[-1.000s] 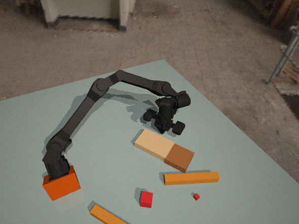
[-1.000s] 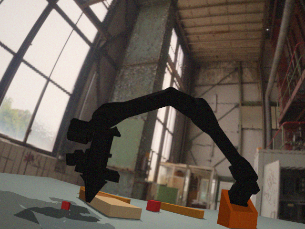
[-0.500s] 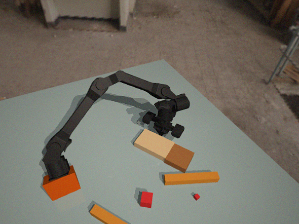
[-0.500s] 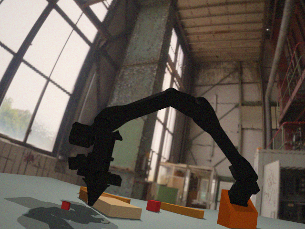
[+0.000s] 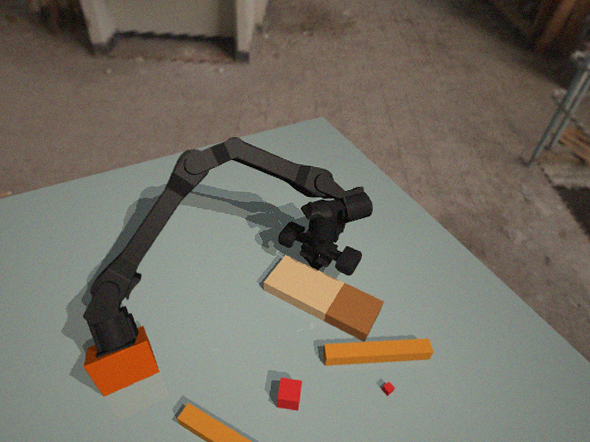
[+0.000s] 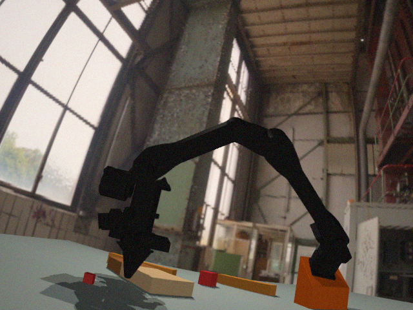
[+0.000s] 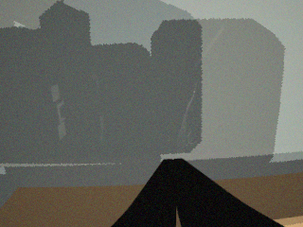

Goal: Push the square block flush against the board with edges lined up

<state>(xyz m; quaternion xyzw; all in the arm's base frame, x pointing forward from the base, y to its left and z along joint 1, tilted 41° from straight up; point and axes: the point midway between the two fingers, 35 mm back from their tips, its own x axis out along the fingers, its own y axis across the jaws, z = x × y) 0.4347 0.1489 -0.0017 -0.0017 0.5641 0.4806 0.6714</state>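
The square block (image 5: 355, 309) is brown and lies flat at the right end of the pale tan board (image 5: 301, 285) (image 6: 163, 279). In the top view the block's whole side meets the board's end with no gap in sight, and their long edges look even. My gripper (image 5: 317, 266) (image 6: 128, 276) (image 7: 172, 168) is shut and empty. It points down just beside the board's far long side, close to the joint with the block. Whether it touches is unclear. In the wrist view a shaded brown side face lies behind the fingertips. In the exterior view the gripper hides the joint.
An orange bar (image 5: 377, 351) lies close to the block's near corner. A second orange bar (image 5: 228, 434) (image 6: 246, 284) lies nearer the arm's orange base (image 5: 123, 367) (image 6: 321, 290). Red cubes (image 5: 288, 394) (image 5: 388, 388) lie nearby; a small red cube (image 6: 88, 278) is near the gripper.
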